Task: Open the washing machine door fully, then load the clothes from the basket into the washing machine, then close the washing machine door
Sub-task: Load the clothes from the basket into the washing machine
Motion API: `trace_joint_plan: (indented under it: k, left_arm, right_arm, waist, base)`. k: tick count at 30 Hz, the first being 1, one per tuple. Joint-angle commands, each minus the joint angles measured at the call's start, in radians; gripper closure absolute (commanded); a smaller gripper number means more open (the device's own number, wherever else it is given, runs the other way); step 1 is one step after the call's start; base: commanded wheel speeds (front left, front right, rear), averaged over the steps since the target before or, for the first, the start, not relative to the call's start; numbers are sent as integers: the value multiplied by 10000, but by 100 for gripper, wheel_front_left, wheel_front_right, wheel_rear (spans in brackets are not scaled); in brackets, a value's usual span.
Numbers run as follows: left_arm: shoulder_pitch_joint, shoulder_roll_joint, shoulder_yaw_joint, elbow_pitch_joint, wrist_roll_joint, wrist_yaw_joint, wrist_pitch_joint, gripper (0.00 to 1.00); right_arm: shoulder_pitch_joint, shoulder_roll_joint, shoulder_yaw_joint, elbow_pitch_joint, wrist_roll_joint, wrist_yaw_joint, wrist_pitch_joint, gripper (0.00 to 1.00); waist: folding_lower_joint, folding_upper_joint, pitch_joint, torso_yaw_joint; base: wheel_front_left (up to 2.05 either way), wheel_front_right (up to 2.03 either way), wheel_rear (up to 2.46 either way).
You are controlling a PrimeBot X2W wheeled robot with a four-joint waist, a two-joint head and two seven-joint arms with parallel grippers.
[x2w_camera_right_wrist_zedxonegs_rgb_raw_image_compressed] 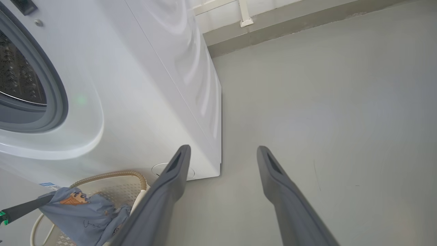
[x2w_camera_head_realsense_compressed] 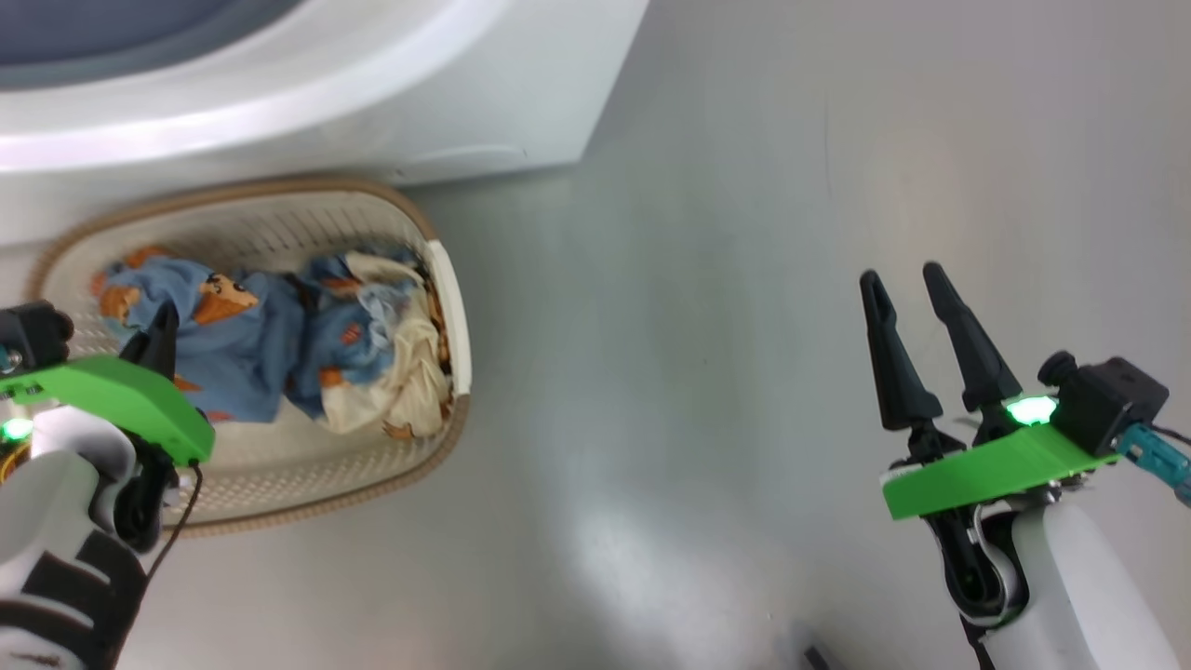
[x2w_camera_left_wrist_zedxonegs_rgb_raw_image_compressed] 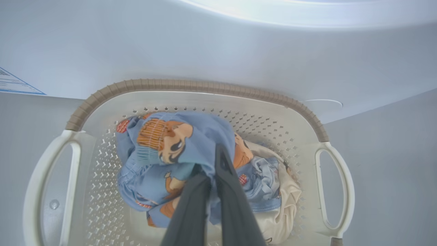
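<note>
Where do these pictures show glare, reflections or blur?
Head view: a pale glare patch lies on the grey floor, and a bright band on the white boxy washing machine. Right wrist view: a faint green glow reflects on the machine's front; the right gripper's long dark fingers look soft near the lens. Left wrist view: evenly lit, blue cartoon-patched clothes sharp.

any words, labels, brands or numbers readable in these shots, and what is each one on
None can be read outright.
Blue-edged label sticker low on the washing machine front: printed lines, too small and blurred to read.
Dark handwriting-like marks on the blue garment: illegible.
</note>
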Motion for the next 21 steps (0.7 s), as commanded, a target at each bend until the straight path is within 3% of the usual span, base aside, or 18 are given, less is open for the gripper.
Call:
trace_joint_plan:
  k: [1,11,21]
  left_arm:
    - [356,520,460,-220,167,-14,-132,100]
    - [1840,169,2801,-1936,1577,-14,-134,100]
    - [3400,-187,4139,-3457,3210,-14,-135,100]
  right_arm:
    - [408,-84,105,-150,95,16,-74,0]
    - [1059,-244,-206,86,190,16,-74,0]
    - [1847,-445,-402,213,255,16,-74,0]
  waist:
    - [0,0,-718,309]
    - [0,0,-2051,678]
    - [0,0,-3327,873]
  base:
    - [0,0,0]
    - [0,0,0]
    - [0,0,0]
